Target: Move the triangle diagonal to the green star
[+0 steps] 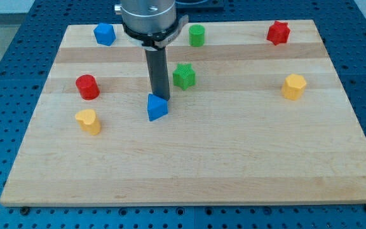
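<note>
A blue triangle (157, 107) lies a little left of the board's middle. A green star (184, 76) stands up and to the right of it, apart from it. My tip (160, 97) rests at the triangle's upper edge, touching or nearly touching it, just left of and below the star. The dark rod rises from there to the arm's grey mount at the view's top.
A blue block (105, 34) is at the top left, a green cylinder (197, 35) at the top middle, a red star (277, 32) at the top right. A red cylinder (88, 86) and a yellow block (89, 121) are at the left, a yellow hexagon (293, 86) at the right. The wooden board (234, 159) ends on all sides.
</note>
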Tool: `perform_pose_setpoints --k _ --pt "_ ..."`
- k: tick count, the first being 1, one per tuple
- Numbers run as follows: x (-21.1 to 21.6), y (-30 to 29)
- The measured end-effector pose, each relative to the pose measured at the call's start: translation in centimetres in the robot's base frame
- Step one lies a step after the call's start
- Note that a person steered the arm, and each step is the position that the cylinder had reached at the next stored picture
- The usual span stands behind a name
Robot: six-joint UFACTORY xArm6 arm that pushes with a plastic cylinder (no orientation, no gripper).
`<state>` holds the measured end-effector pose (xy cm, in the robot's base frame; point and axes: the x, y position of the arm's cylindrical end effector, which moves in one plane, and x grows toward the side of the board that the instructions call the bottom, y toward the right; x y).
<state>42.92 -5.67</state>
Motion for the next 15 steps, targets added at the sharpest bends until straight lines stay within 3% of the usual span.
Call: perform_pose_setpoints --k 3,10,15 --pt "4.8 0.0" --pt "14.5 -6.2" --pt "18.8 -9.8"
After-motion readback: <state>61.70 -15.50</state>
